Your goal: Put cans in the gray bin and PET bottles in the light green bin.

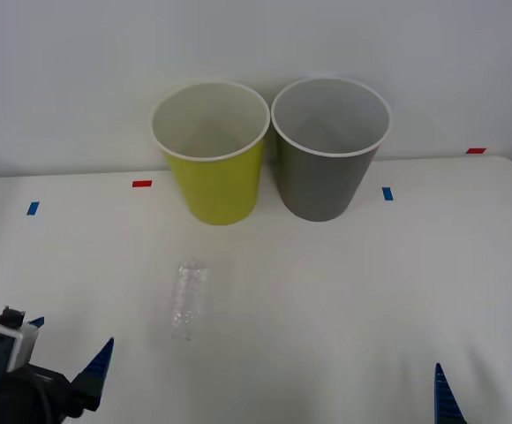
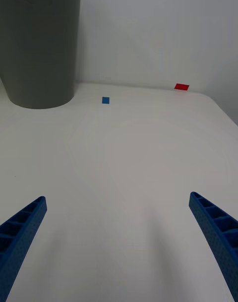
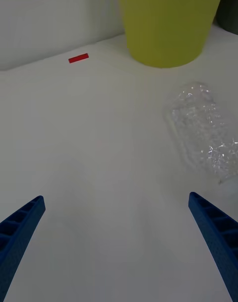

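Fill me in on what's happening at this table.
Nothing is being held yet. A clear plastic bottle lies on its side on the white table, in front of the light green bin, with the gray bin beside it. The left gripper hovers open near the bottle; the right gripper waits open at the near edge.

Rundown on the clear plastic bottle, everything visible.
The small clear colourless plastic bottle has a ribbed, crinkled, dented body and looks empty. It lies on its side on the white table, in front of the yellow-green bucket and apart from it. Nothing but the table touches it. The open left gripper is nearby, not touching.
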### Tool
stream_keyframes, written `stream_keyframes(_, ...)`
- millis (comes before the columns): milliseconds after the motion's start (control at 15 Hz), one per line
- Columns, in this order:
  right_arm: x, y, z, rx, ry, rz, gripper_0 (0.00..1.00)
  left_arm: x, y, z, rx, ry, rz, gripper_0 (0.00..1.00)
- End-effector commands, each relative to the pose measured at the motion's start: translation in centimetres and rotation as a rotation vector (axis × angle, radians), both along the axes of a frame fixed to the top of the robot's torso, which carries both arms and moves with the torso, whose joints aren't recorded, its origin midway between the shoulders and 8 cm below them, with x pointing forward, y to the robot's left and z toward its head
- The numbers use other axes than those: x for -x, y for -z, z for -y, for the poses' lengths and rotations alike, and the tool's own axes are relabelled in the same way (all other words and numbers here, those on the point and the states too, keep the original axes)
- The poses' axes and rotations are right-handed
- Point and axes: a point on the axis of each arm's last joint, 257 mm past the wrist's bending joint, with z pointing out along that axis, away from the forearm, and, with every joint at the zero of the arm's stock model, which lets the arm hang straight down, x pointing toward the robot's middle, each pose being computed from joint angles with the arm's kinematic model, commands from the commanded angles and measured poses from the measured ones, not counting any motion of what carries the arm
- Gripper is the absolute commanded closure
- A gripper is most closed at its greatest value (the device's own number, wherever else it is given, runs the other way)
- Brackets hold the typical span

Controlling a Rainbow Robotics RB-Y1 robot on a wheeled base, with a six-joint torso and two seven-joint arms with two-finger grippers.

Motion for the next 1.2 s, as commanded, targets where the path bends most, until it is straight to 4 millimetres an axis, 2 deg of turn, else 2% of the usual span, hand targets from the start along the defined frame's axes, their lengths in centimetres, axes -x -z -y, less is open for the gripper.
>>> stream_keyframes(67,0.0,0.0,0.0,0.000,0.000,0.000,0.00,-1.7,-0.1,-0.5,0.027,-0.011,-0.055,0.00)
stream_keyframes(333,0.0,0.0,0.0,0.000,0.000,0.000,0.00,-3.6,-0.3,-0.6,0.043,-0.021,-0.144,0.00)
stream_keyframes(733,0.0,0.0,0.0,0.000,0.000,0.000,0.00,-5.4,-1.0,0.5,0.069,-0.030,-0.293,0.00)
stream_keyframes(867,0.0,0.0,0.0,0.000,0.000,0.000,0.00,-5.7,-1.5,1.8,0.159,-0.057,-0.335,0.00)
stream_keyframes(1200,0.0,0.0,0.0,0.000,0.000,0.000,0.00,-6.3,-1.8,3.4,0.104,-0.030,-0.374,0.00)
